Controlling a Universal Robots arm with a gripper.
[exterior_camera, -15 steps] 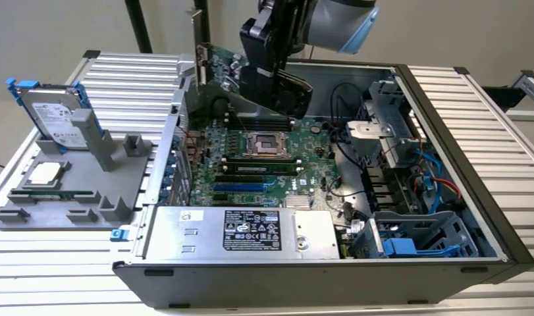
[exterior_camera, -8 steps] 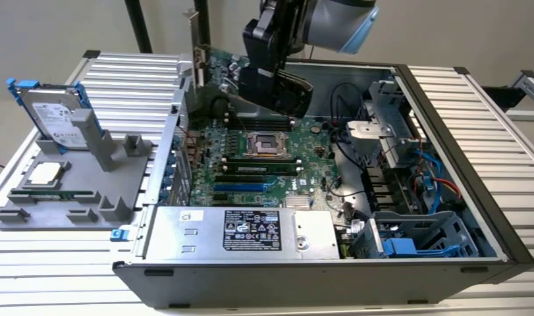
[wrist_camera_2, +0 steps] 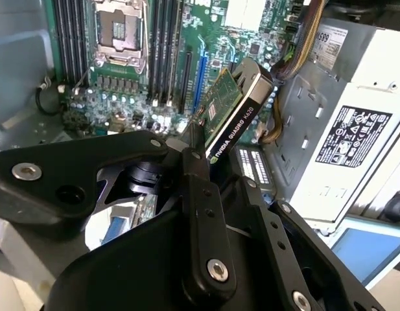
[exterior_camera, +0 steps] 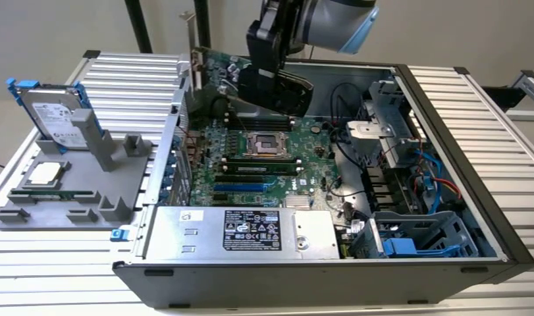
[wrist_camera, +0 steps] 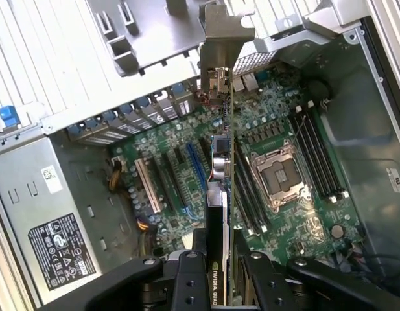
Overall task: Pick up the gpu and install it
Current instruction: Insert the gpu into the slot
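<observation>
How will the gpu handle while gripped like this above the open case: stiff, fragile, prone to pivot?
Probably stiff: the gpu runs straight though the pincer clamps only one end. Likely fragile, with bare circuit board exposed. The metal bracket at its far end might lever it in the grip.

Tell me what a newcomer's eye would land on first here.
First, the black gripper clamped on the thin gpu, a green board and black cooler with a silver bracket, held above the green motherboard inside the open grey computer case. Next, at the exterior view's left, the silver hard drive with blue rails stands on edge in a grey holder.
</observation>
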